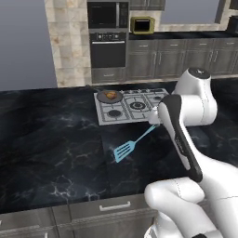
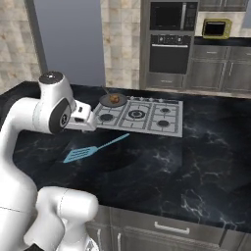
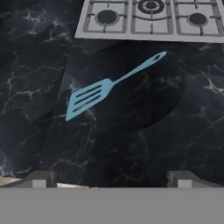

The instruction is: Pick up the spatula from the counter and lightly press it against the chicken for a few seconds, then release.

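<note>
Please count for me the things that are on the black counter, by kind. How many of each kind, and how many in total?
Spatula, light blue, lying flat: 1
Frying pan, on the cooktop: 1
Chicken piece, in the pan: 1
Cooktop, set in the counter: 1
Total: 4

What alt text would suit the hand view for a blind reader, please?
A light blue slotted spatula lies flat on the black marbled counter, its handle angled toward the silver cooktop at the top edge. The open gripper hangs above it, holding nothing.
</note>
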### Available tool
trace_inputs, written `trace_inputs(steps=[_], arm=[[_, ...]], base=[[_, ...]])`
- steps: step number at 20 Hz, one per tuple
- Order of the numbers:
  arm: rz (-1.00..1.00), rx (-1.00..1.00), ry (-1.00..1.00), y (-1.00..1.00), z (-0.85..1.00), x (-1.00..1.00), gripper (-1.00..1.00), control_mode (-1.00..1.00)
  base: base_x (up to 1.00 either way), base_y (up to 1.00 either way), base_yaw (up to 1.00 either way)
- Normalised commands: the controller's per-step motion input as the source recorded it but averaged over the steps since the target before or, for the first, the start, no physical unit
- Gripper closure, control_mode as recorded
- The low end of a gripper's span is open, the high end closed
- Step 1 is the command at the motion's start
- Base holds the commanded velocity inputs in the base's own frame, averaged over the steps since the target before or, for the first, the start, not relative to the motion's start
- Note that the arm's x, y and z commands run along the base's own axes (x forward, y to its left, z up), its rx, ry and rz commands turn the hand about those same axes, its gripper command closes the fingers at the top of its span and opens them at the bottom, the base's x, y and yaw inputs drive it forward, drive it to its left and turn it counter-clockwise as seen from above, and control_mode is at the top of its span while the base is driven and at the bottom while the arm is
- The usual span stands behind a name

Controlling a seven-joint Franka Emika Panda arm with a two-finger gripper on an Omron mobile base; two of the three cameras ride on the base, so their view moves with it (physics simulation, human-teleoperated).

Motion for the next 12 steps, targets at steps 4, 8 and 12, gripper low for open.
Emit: trace_inputs(steps=[4,8,12], arm=[[0.23,-0.04,0.17,0.0,0.0,0.15,-1.0,-1.0],[0.21,-0.06,0.14,0.0,0.0,0.13,-1.0,-1.0],[0.21,-0.01,0.04,-0.01,0.0,0.17,-1.0,-1.0]], base=[[0.0,0.0,0.0],[0.0,0.0,0.0],[0.0,0.0,0.0]])
